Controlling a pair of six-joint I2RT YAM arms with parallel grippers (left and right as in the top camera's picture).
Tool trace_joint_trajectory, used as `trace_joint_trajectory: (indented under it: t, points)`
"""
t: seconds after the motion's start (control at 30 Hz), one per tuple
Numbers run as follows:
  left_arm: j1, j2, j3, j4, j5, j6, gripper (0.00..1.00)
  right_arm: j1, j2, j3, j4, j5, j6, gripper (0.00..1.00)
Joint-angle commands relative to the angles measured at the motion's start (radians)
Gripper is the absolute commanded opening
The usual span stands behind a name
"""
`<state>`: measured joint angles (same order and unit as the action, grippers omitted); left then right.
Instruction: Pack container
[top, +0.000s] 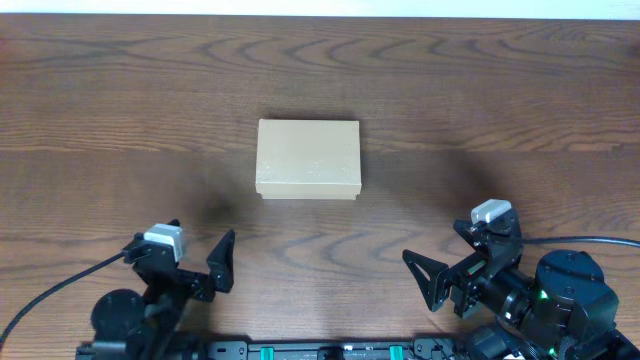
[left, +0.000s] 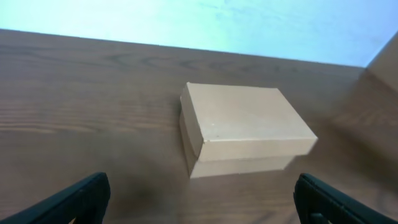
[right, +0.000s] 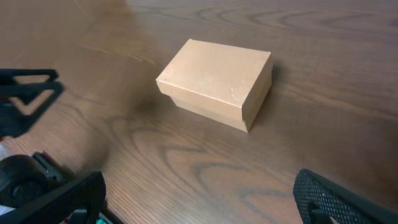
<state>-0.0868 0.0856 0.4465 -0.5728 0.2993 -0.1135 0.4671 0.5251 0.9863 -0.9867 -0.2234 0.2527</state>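
Note:
The container (top: 308, 158) is a small tan cardboard box with its lid shut, lying flat on the wooden table at the middle. It also shows in the left wrist view (left: 242, 127) and in the right wrist view (right: 217, 82). My left gripper (top: 222, 262) is open and empty, near the front edge, below and left of the box; its fingers show in the left wrist view (left: 200, 198). My right gripper (top: 425, 278) is open and empty, near the front edge, below and right of the box; its fingers show in the right wrist view (right: 205, 198). No marker pens are in view.
The dark wooden table (top: 120, 110) stretches around the box. A pale wall runs along the table's far edge (left: 186, 22). Black cables trail from both arm bases at the front corners. The left arm (right: 25, 99) shows at the left in the right wrist view.

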Motion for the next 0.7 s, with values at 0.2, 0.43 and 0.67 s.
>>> trace_joint_trajectory:
  t: [0.2, 0.43, 0.67]
  points:
    - [0.002, -0.082, -0.25, 0.178, 0.008, -0.034, 0.95, 0.008, -0.002, 0.0, -0.002, 0.01, 0.009, 0.99]
    - [0.0, -0.082, -0.357, 0.291, 0.016, -0.04, 0.95, 0.008, -0.002, 0.0, -0.002, 0.01, 0.009, 0.99]
    - [-0.007, -0.081, -0.359, 0.293, 0.014, -0.04, 0.95, 0.008, -0.002, 0.0, -0.002, 0.01, 0.009, 0.99]
